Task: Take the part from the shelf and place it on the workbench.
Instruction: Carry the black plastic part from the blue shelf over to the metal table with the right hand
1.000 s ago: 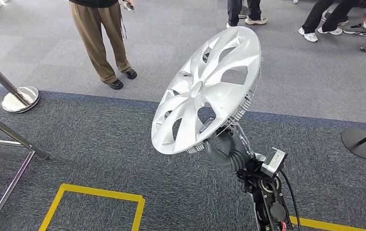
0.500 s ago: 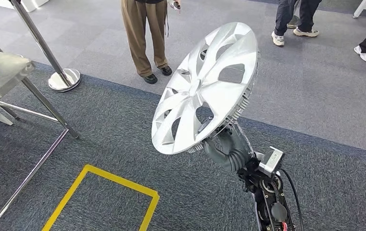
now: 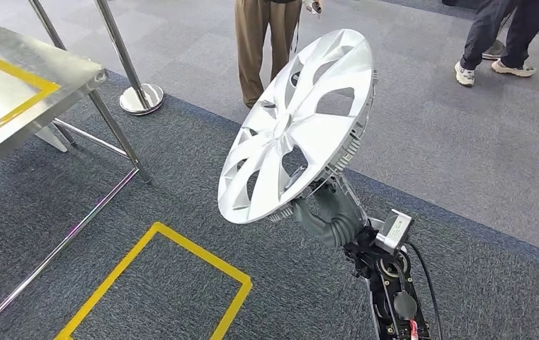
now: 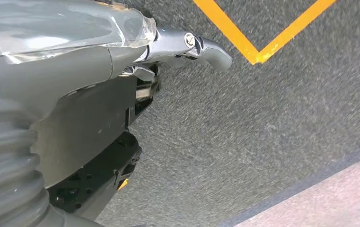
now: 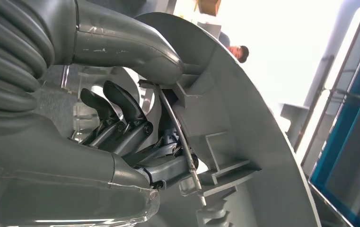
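Note:
The part is a silver wheel cover (image 3: 297,127), held up on edge in the middle of the head view with its spoked face tilted toward the upper left. My right hand (image 3: 325,211) grips its lower rim from behind. The right wrist view looks at the cover's grey ribbed back (image 5: 234,118), where the thumb (image 5: 121,42) and the dark fingers (image 5: 116,113) clamp the rim and its wire ring. My left hand (image 4: 121,56) hangs over grey carpet with nothing in it, one finger stretched out. The metal workbench (image 3: 36,64), marked with yellow tape, stands at the upper left.
A yellow taped square (image 3: 160,283) marks the dark carpet below the cover. A chrome stanchion (image 3: 135,85) stands just past the workbench corner. A person in tan trousers (image 3: 263,39) stands behind the cover, and another person's legs (image 3: 496,35) are at the upper right.
The whole scene has slid to the right as the camera turned left. The workbench has come into view at the upper left. The wheel cover stays in my right hand.

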